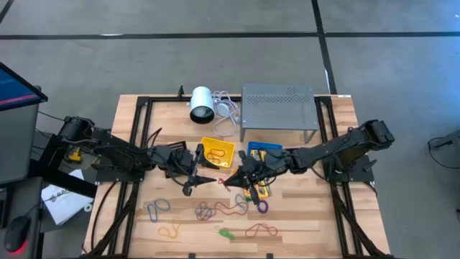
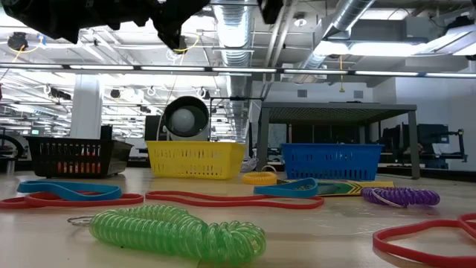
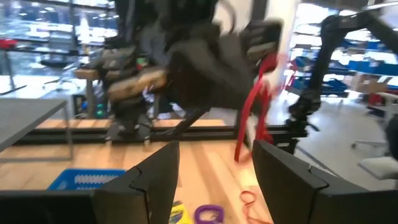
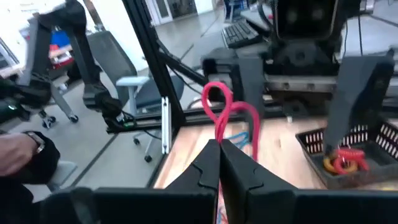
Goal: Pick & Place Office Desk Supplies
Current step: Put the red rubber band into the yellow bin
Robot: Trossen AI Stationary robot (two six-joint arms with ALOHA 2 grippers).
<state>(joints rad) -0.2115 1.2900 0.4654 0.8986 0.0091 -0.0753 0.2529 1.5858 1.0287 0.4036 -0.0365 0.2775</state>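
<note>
My right gripper (image 1: pixel 232 180) hovers over the table's middle, shut on a red rubber band (image 4: pixel 219 115). My left gripper (image 1: pixel 201 181) faces it from the left, open and empty, its fingers (image 3: pixel 155 180) apart; beyond them the right gripper's band (image 3: pixel 255 106) shows. A crayon box (image 1: pixel 259 189) lies flat under the right arm. Loose rubber bands (image 1: pixel 215 210), a purple coil ring (image 1: pixel 262 206) and a green coil (image 2: pixel 178 232) lie on the wood. My right gripper pinches the red rubber band at a twisted spot (image 4: pixel 219 138) between its two shut fingertips, coming from the table's right and slanting down. One loop stands past the fingertips. The rest (image 3: pixel 245 140) hangs slack below the gripper, off the table.
A black tray (image 1: pixel 183 149) holding red and yellow coil rings (image 4: pixel 341 160), a yellow tray (image 1: pixel 218 152) and a blue tray (image 1: pixel 262 151) stand in a row behind the grippers. Farther back are a white cylinder (image 1: pixel 200 104) with cable and a grey perforated rack (image 1: pixel 279 108).
</note>
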